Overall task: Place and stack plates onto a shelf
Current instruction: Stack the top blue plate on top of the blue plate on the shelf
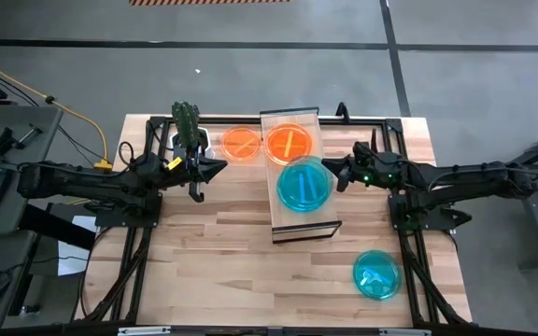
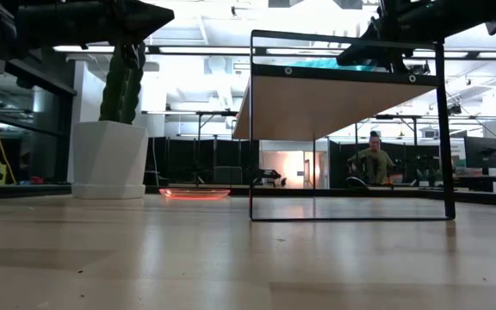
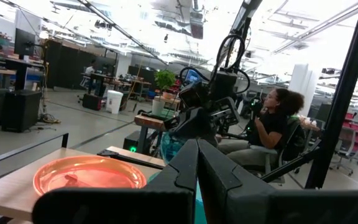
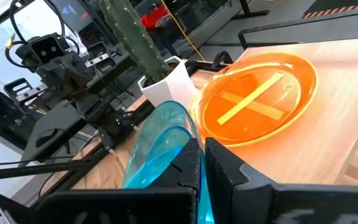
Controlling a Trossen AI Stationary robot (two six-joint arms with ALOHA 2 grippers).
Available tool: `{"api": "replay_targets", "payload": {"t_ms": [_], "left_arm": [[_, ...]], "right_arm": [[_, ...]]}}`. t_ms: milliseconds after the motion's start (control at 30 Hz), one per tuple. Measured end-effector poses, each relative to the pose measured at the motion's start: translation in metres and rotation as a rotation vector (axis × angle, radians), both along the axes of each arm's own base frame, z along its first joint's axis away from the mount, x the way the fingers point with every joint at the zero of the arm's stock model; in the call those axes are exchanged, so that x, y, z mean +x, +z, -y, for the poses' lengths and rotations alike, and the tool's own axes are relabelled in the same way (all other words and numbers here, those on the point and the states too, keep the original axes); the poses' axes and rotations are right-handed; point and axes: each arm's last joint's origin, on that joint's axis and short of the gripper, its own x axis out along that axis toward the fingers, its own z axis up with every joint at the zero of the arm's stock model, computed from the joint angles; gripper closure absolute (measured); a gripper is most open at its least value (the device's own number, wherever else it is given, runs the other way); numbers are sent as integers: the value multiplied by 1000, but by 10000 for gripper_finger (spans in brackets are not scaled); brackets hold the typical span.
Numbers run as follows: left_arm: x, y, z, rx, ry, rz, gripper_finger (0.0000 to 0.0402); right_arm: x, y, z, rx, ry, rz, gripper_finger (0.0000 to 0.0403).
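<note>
Possibly a slip from here: teal plate [image 1: 304,184] pinched only at its rim in the right gripper [image 1: 334,172], tilted above the shelf [image 1: 299,222] beside the orange plate [image 1: 289,142], so may slide off on release. Left gripper [image 1: 215,169] nearly closed, empty, over the counter [image 1: 232,261].

overhead, table-level, two wrist views, shelf [image 1: 299,173] shared

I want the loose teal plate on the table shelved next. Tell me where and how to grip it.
Grip the teal plate by its thin rim, on the edge facing the right end effector, coming down from above. It lies flat on the table with nothing touching it, so only the raised rim offers a pinch; the right arm is nearer.
</note>
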Motion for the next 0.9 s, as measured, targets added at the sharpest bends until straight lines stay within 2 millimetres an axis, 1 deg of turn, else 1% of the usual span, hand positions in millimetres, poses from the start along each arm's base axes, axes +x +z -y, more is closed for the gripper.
{"api": "replay_targets", "payload": {"t_ms": [133,367,700,833,900], "left_arm": [[0,0,0,0,0,0,401],[0,0,0,-1,-1,0,401],[0,0,0,-1,-1,0,402],[0,0,0,-1,0,0,402],[0,0,0,-1,-1,0,401]], "right_arm": [[0,0,-1,24,19,6,403],[0,-5,-3,51,25,-37,403],[9,-17,-2,75,8,-93,403],[10,-17,-2,85,5,-92,401],[9,-16,-2,84,5,-88,394]]}}
